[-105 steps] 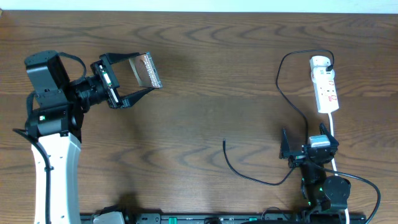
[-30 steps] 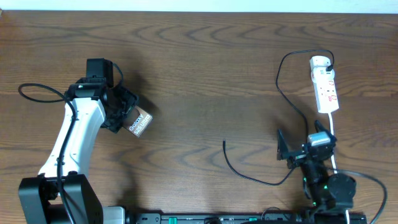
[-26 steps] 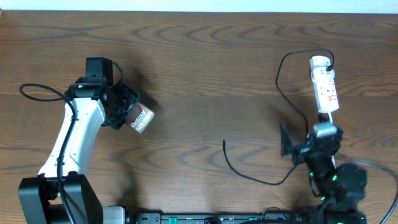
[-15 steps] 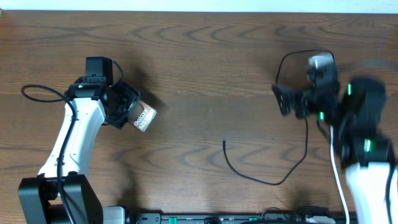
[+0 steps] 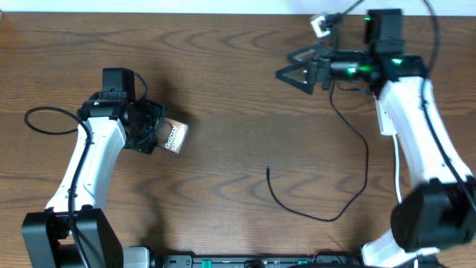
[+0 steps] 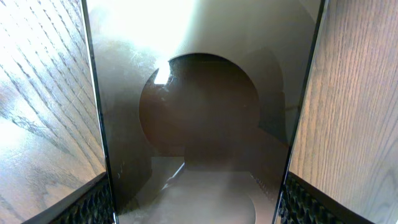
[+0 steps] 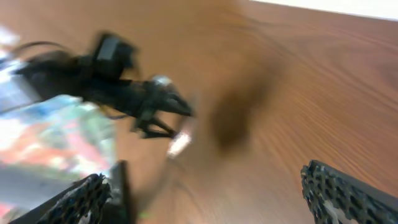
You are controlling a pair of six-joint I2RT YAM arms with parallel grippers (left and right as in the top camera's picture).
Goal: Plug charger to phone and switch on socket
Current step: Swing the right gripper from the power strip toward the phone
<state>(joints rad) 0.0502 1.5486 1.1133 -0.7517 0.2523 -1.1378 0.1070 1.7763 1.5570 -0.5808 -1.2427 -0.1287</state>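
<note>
Left pincer point(image 5: 158, 135) gripped the phone point(image 5: 173, 138) by its edges at left-centre of the frame, probably to present its port for plugging. Right pincer point(image 5: 296, 72) hung wide open and empty at upper right. It was well apart from the charger point(image 5: 269, 177), which lay loose on the worktop point(image 5: 223, 89) at lower centre.
</note>
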